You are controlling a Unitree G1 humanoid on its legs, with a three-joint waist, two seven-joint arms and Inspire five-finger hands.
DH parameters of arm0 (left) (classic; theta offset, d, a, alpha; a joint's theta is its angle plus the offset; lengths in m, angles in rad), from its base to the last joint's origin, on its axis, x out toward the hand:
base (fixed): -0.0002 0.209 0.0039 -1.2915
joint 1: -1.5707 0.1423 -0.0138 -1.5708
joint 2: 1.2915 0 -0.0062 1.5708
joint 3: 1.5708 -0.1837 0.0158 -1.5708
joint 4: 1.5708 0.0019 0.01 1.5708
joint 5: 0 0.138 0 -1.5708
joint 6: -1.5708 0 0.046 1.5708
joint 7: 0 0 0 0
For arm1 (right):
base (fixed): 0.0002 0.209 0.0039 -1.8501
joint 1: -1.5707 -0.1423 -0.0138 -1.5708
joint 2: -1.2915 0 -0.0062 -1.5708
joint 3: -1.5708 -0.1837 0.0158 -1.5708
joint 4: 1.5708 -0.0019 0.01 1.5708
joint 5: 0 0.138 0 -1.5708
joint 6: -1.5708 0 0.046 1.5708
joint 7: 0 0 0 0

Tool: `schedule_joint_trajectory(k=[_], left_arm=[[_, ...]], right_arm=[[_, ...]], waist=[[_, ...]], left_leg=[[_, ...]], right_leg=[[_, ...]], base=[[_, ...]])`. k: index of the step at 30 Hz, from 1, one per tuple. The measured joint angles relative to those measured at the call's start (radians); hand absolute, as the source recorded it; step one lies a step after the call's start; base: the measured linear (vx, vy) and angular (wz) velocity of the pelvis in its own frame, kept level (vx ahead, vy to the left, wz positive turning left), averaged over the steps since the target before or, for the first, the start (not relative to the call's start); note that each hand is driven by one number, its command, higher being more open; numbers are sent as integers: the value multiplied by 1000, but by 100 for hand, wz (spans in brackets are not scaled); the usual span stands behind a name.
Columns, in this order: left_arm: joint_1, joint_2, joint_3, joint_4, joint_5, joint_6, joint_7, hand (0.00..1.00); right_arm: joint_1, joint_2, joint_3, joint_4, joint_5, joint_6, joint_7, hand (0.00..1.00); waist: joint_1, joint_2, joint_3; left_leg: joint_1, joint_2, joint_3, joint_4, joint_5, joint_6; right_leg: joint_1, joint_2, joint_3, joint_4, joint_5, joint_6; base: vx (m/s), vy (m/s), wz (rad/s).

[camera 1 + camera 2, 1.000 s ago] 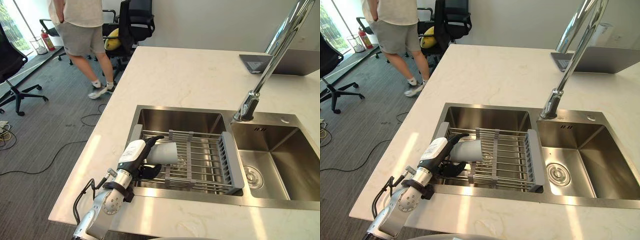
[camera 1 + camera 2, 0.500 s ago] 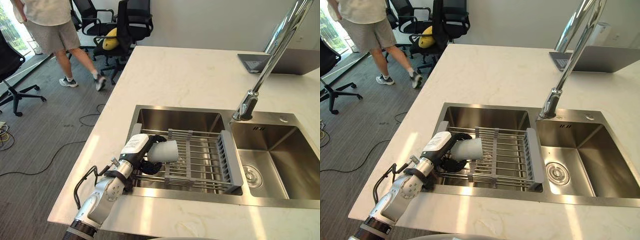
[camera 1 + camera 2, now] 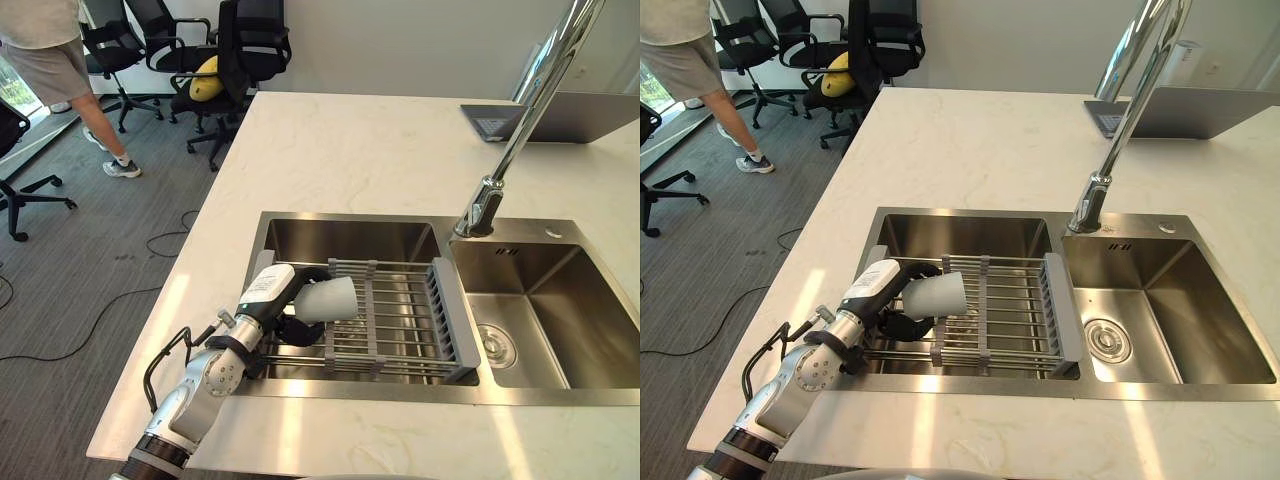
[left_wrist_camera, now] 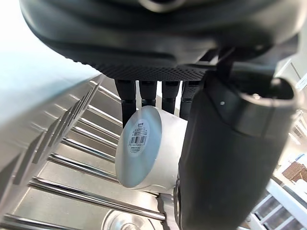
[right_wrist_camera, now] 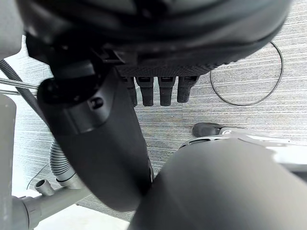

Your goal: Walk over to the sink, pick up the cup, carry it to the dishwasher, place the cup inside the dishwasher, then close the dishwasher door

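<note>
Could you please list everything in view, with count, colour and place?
counter: one, pale, centre of view
sink: one, steel, set in the counter
tap: one, chrome, behind the sink
rack: one, grey, across the sink's left basin
cup: one, white, on its side on the rack
laptop: one, grey, counter's far right
chairs: several, black, floor beyond the counter
person: one, pale clothes, far left
left hand: one, dark, curled round the cup
right hand: one, dark, over the floor

head pair: above, down, share sink | wrists: very close, along fingers
</note>
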Motion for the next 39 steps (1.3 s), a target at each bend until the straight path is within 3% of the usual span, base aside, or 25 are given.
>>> schedule_joint_trajectory(k=[5, 21, 33, 39], left_arm=[[61, -39, 8, -78, -67, 1, 23, 30], [165, -292, 85, -312, -474, -33, 220, 30], [176, -327, 75, -352, -588, -56, 326, 30], [160, -321, 44, -373, -589, -71, 365, 30]], right_arm=[[1, 0, -2, 2, 12, 1, -3, 90], [6, 17, -47, 0, 39, -7, -51, 90], [15, 21, -20, 1, 75, -12, -97, 90], [2, 19, 9, -1, 75, -13, -116, 90]], waist=[[3, 0, 2], [37, 0, 1], [59, -21, -15], [64, -38, -5]], left_leg=[[3, 0, 10, 0, -4, 1], [-50, 2, 53, 45, -40, 9], [-89, 1, 68, 100, -61, 16], [-138, 11, 101, 208, -105, 21]], right_leg=[[-2, 1, 12, 1, 0, 0], [-78, 5, 91, 21, 2, 6], [-129, 1, 121, 73, -3, 12], [-177, -3, 154, 142, 4, 24]], base=[[-29, -2, -8], [-14, -3, -14], [-47, 1, -7], [-89, 22, -17]])
